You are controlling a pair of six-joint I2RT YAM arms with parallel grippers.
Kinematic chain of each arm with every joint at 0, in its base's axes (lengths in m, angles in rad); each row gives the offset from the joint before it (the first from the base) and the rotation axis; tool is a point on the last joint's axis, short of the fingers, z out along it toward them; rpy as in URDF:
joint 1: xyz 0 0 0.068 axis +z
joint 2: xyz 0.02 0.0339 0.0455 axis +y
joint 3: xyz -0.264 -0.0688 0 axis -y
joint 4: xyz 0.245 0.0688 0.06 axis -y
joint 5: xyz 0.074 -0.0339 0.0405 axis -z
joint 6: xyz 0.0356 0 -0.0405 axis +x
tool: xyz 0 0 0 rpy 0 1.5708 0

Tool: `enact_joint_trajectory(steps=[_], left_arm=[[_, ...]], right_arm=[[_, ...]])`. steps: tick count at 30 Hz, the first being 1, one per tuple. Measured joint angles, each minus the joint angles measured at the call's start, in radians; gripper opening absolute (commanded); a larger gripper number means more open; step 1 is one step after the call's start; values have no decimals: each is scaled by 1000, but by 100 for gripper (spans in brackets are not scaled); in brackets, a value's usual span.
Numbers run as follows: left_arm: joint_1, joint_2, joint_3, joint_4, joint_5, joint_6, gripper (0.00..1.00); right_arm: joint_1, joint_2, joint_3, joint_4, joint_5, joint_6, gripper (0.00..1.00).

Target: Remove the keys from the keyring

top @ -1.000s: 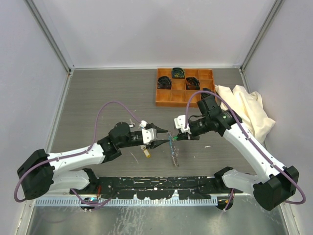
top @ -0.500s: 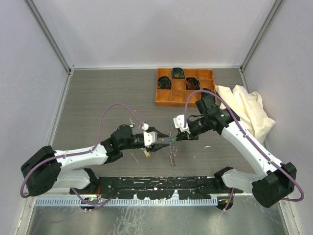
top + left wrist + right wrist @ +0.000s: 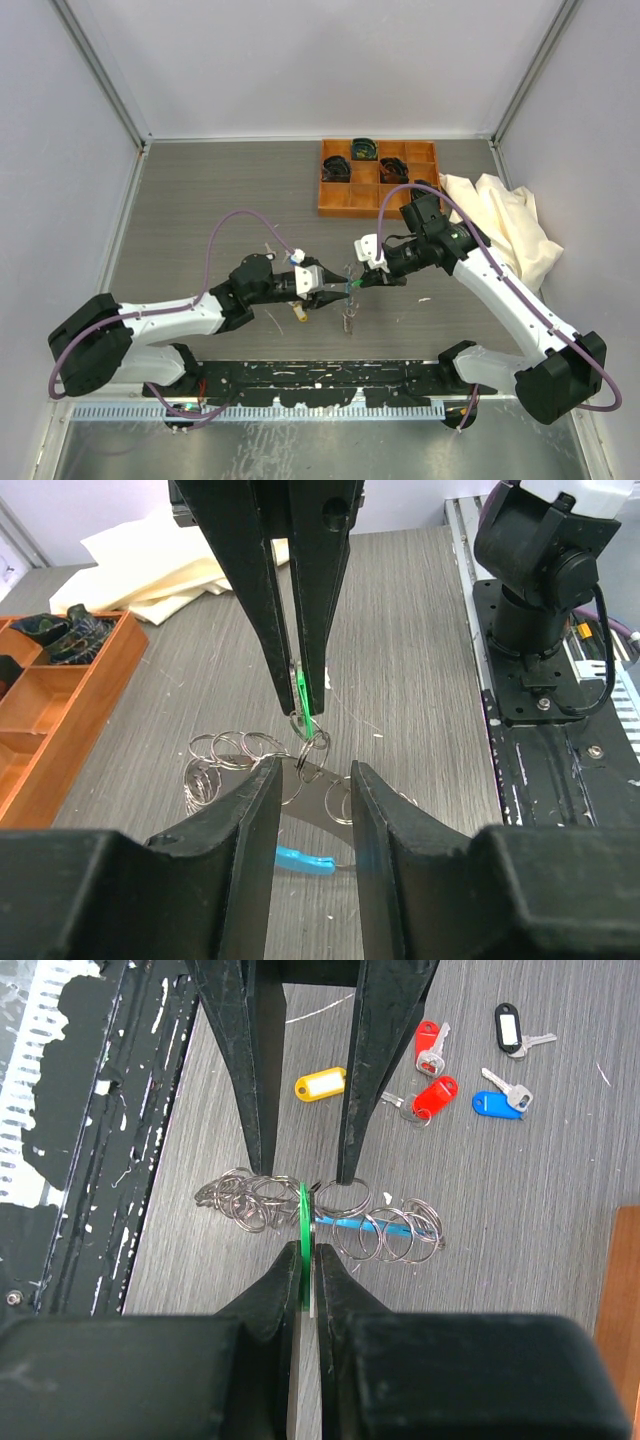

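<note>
Right wrist: shows right jaws clamped on green tag (image 3: 303, 1222), left jaws apart astride keyring (image 3: 392, 1240) (gripping nothing); risks dragging whole keyring along if pulled now.

Robotics lab enclosure.
A grey table (image 3: 220, 190) is walled by white panels (image 3: 300, 70) and framed by aluminium posts (image 3: 100, 70).

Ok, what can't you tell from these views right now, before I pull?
- Key behind the green tag: hidden between the right gripper's fingers in both wrist views; on or off the keyring, unclear.
- Whether the left gripper will pinch the keyring: its own fingers are still apart in the left wrist view.
- Top view: keyring and green tag too small.
</note>
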Motion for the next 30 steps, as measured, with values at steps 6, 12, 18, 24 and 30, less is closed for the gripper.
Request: enact_joint_trajectory(steps=[6,12,18,24,30], left_arm=[[0,37,10,12,13,-7,33],[0,66,21,11,15,-7,32],[0,68,32,14,14,-10,28],[0,68,34,13,10,-11,22],[0,68,34,13,1,-11,10]], right_arm=[[0,0,0,5,0,6,1],[0,0,0,7,0,8,1],[0,0,0,7,0,11,1],[0,0,0,7,0,15,1],[0,0,0,7,0,17,1]])
